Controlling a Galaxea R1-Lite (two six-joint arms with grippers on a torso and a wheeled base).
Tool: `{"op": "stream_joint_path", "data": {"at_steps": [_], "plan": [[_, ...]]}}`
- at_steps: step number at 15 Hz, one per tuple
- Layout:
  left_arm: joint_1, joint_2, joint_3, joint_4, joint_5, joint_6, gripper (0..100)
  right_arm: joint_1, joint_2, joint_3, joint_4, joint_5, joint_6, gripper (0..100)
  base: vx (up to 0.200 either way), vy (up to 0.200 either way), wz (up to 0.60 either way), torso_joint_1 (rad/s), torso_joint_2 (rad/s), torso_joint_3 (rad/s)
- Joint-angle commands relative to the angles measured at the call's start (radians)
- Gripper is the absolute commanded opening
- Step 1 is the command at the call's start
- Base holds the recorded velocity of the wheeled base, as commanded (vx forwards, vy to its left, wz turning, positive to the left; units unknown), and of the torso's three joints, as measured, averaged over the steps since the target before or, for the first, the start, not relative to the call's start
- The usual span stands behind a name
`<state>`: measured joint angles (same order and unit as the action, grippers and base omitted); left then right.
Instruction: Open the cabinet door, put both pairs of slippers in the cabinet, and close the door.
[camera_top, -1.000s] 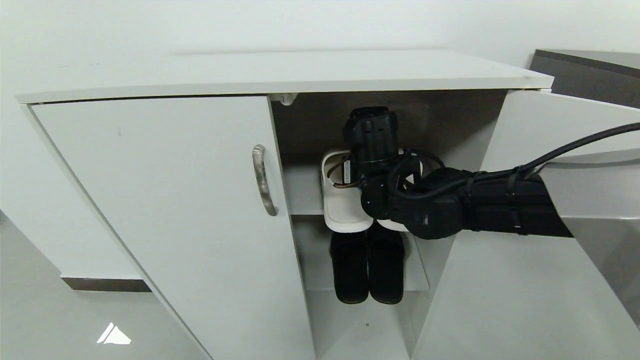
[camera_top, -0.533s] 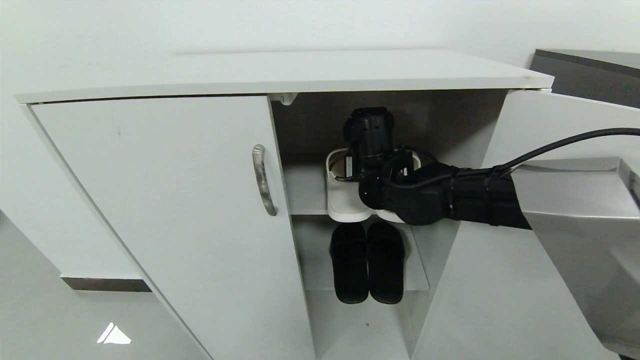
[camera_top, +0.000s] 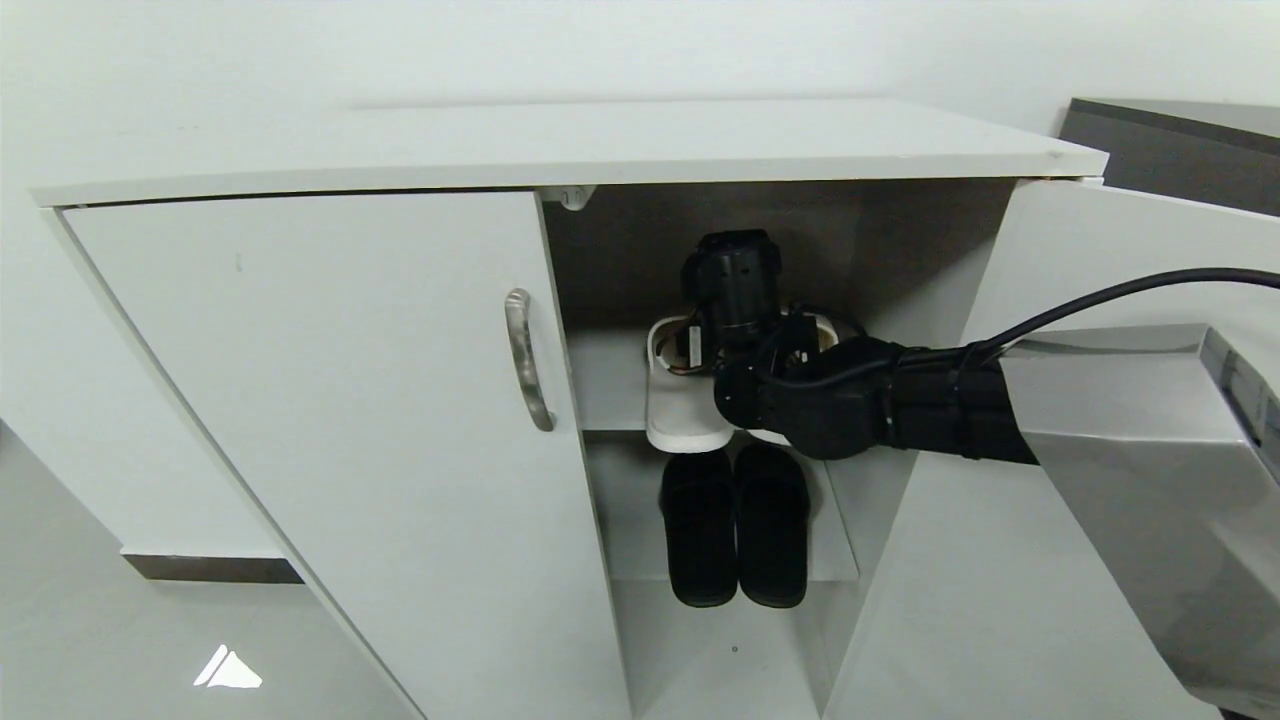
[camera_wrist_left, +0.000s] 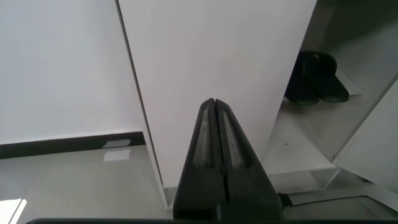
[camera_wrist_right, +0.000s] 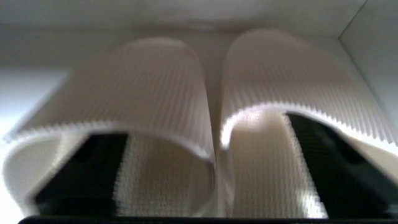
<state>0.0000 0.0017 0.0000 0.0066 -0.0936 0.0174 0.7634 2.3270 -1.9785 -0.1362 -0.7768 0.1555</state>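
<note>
Right pincer (camera_wrist_right: 202, 134) stands spread, a finger under each strap of the ribbed white rubber slippers (camera_top: 685, 410) at the front edge of the upper shelf (camera_top: 605, 385). Plain black slippers (camera_top: 735, 530) lie on the lower shelf (camera_top: 630, 520). We judge both pairs stowed; shutting the open white right door (camera_top: 1000, 600) remains. White laminate cabinet (camera_top: 600, 150), pale wall (camera_top: 200, 60), grey floor (camera_top: 80, 620).
</note>
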Motion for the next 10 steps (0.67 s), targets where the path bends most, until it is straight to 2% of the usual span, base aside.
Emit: {"op": "stream_joint_path", "data": {"at_steps": [1, 3, 6, 9, 10], "plan": [[0.0, 0.0, 0.0, 0.0, 0.0, -0.001, 0, 0.016, -0.078, 0.089, -0.005, 0.002, 0.001, 100, 0.0, 0.0, 0.0, 0.0, 0.0, 0.0], [0.0, 0.0, 0.0, 0.0, 0.0, -0.001, 0, 0.045, -0.152, 0.199, -0.011, 0.007, 0.007, 100, 0.0, 0.0, 0.0, 0.0, 0.0, 0.0], [0.0, 0.0, 0.0, 0.0, 0.0, -0.001, 0, 0.094, -0.27, 0.374, -0.097, 0.064, 0.025, 100, 0.0, 0.0, 0.0, 0.0, 0.0, 0.0], [0.0, 0.0, 0.0, 0.0, 0.0, -0.001, 0, 0.112, -0.359, 0.486, -0.146, 0.119, 0.025, 100, -0.2, 0.0, 0.0, 0.004, 0.01, 0.002], [0.0, 0.0, 0.0, 0.0, 0.0, -0.001, 0, 0.112, -0.38, 0.515, -0.146, 0.126, 0.025, 0, -0.2, 0.0, 0.0, 0.007, 0.0, -0.002]]}}
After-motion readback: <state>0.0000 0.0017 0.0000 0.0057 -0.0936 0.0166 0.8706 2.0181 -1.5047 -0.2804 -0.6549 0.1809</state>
